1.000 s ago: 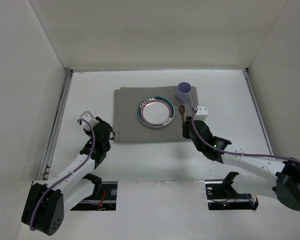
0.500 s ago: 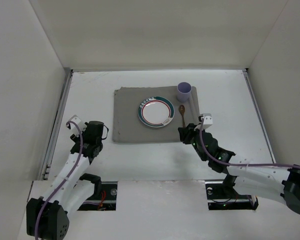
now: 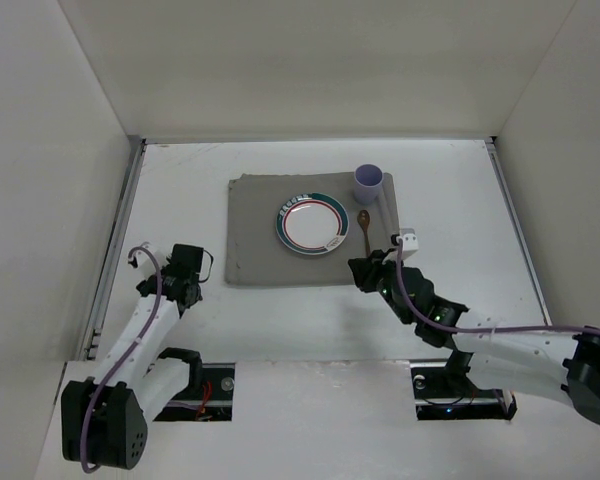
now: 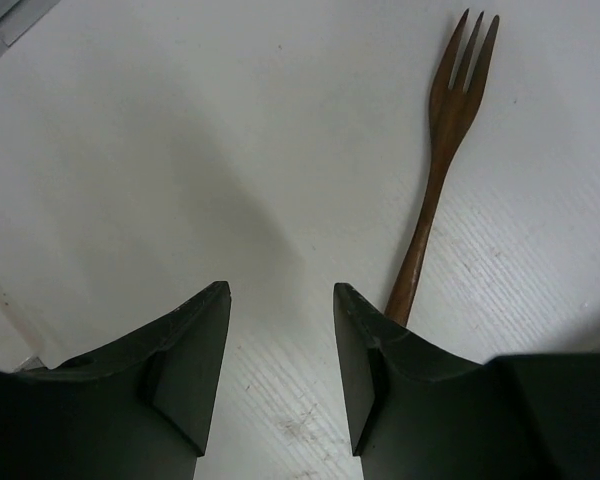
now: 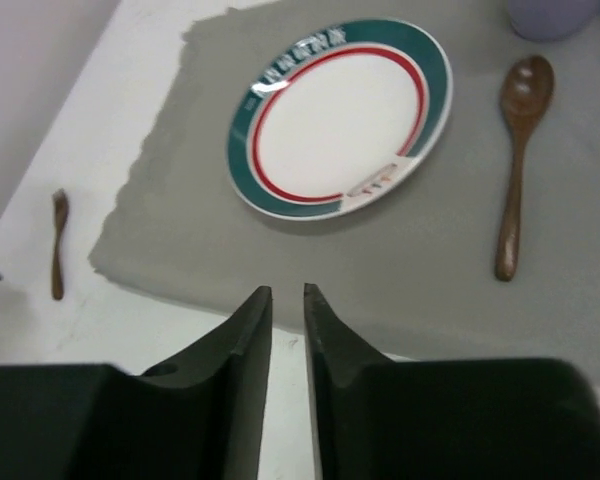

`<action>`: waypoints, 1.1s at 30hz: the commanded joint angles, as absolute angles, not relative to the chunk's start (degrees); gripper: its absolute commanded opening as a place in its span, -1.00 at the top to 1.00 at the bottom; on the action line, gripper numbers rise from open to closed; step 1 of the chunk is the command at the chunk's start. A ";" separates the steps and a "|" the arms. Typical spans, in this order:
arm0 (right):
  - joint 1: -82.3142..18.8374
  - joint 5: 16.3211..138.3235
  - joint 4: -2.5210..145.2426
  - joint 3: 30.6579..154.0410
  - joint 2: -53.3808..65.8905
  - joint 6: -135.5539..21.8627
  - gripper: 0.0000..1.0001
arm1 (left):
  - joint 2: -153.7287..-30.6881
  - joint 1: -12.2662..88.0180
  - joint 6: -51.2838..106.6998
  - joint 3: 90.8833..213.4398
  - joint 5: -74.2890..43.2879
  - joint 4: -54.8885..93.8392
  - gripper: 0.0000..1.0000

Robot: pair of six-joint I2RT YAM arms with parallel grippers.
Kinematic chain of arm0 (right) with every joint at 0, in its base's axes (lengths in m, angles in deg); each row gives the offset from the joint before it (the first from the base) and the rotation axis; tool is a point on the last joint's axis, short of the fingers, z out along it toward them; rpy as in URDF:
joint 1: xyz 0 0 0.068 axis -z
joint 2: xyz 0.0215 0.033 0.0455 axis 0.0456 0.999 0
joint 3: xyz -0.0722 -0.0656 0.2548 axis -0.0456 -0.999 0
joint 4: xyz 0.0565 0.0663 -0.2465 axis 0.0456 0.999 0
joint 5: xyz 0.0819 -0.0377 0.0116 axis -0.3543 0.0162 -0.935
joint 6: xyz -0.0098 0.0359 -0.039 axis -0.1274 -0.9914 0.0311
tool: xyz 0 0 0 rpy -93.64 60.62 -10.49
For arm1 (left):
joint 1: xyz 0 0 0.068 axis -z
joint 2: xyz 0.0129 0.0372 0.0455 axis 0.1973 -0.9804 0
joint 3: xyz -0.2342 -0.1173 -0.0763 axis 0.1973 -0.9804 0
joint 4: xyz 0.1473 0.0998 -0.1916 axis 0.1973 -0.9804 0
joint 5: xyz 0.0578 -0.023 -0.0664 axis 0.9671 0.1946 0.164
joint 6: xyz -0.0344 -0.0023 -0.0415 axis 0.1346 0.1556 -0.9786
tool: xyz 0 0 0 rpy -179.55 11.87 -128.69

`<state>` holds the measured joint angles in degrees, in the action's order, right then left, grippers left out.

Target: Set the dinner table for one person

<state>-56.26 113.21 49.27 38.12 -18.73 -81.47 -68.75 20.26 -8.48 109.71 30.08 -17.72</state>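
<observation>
L arm: folded up at near-left of bench, elbow bent, wrist tipped down; L claw low over bare bench, just left of mat.
L claw state: fingers apart, nothing btwn; fork lies just beside one finger, handle end hidden behind it.
R arm: stretched low from near-right base twd centre, forearm diagonal; R claw at mat's near edge, nearer than spoon.
R claw state: fingers almost together, thin slit, nothing in it.
Bench: flat matte white rect., thin metal rails at sides; carries everything, arms bolted at near edge.
Mat: grey cloth, rect., matte, edges slightly ragged; mid-bench.
Plate: round, glossy, white centre, red ring, teal rim; on mat.
Spoon: brown wood, oval bowl, slim handle; on mat, right of plate, apart.
Cup: lilac, cylindrical; mat's far-right corner.
Fork: brown wood, slim handle, tines pointing away from claw.
</observation>
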 commanded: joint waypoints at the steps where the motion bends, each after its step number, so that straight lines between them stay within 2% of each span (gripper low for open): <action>1: -59.07 116.23 43.18 37.55 -23.92 -79.66 0.56 | -70.24 20.21 -9.93 111.02 27.92 -18.06 0.14; 4: -58.30 123.17 44.65 35.10 -29.62 -80.08 0.70 | -71.47 19.59 -9.58 110.58 26.87 -13.93 0.14; 9: -51.27 132.59 54.58 32.01 -41.59 -87.46 0.72 | -71.47 19.51 -9.40 108.74 25.90 -8.21 0.12; 12: -46.53 137.33 60.02 30.17 -48.43 -91.24 0.63 | -72.26 18.72 -9.05 108.29 24.14 -6.01 0.11; 17: -43.96 137.88 65.06 26.92 -61.53 -96.00 0.34 | -71.12 19.06 -8.26 107.06 23.35 -3.55 0.11; 20: -43.96 137.79 62.60 24.19 -67.52 -94.95 0.33 | -72.34 19.24 -7.82 107.41 23.00 -3.55 0.12; 27: -44.05 136.82 61.54 25.06 -62.53 -94.85 0.31 | -77.08 18.45 -7.56 106.89 22.20 0.67 0.15; 31: -43.96 135.33 60.40 25.24 -60.41 -95.03 0.12 | -79.20 18.01 -6.42 106.71 22.47 3.91 0.18; 33: -43.96 135.15 60.31 25.07 -60.76 -95.12 0.09 | -80.52 17.66 -6.24 106.36 22.20 5.85 0.19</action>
